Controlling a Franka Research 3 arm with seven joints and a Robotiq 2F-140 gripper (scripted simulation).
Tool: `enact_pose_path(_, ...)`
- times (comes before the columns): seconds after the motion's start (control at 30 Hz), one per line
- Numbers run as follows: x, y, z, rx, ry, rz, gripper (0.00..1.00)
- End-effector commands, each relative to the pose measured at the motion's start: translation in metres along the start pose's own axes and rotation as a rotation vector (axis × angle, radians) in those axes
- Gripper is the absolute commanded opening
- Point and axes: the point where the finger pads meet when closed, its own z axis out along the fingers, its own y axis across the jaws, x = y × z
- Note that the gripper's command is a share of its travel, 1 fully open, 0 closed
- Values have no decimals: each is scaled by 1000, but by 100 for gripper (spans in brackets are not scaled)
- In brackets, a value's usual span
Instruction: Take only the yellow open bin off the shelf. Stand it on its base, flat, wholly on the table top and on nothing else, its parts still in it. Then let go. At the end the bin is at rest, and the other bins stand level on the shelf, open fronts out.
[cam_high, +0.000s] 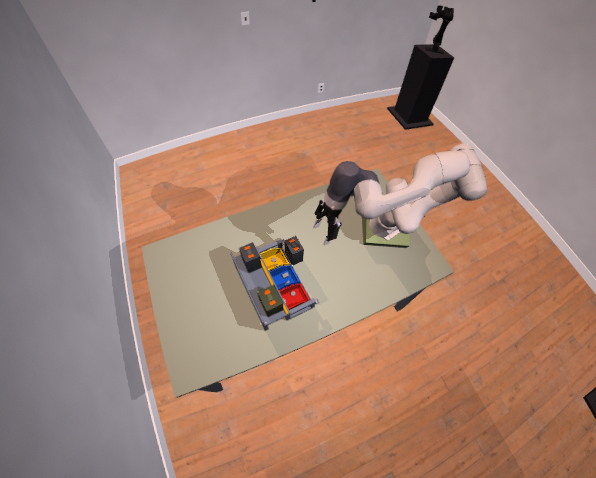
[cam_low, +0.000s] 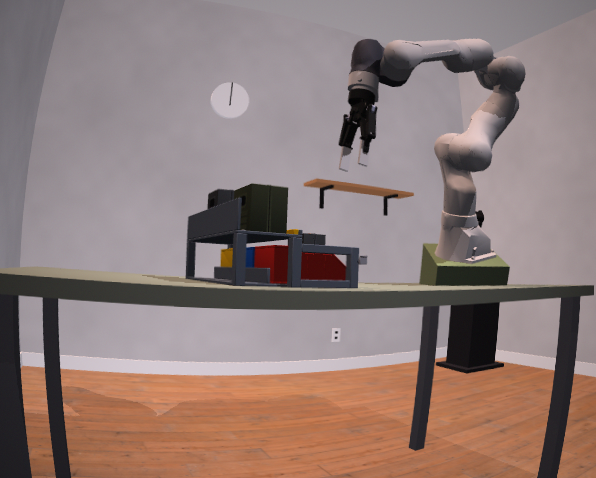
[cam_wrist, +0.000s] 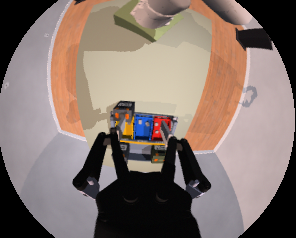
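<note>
No step is complete: the yellow open bin (cam_high: 274, 258) sits in the shelf (cam_high: 248, 285) while the tool (cam_low: 353, 161), parted and grasping nothing, hangs high above the surface (cam_high: 200, 310).

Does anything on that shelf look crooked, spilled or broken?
Nothing stands out. The yellow bin, blue bin and red bin sit in a neat row on the shelf, and the gripper hangs open above.
</note>
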Motion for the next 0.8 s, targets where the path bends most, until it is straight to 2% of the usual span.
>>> enact_pose_path(0.0, -27, 6, -9, -16, -121, 26, 57)
enact_pose_path(0.07, -47, 12, -16, -32, -215, 48, 57)
enact_pose_path(0.5, -45, 13, -16, -35, -203, 45, 57)
enact_pose_path(0.77, -52, 13, -17, -32, -215, 48, 57)
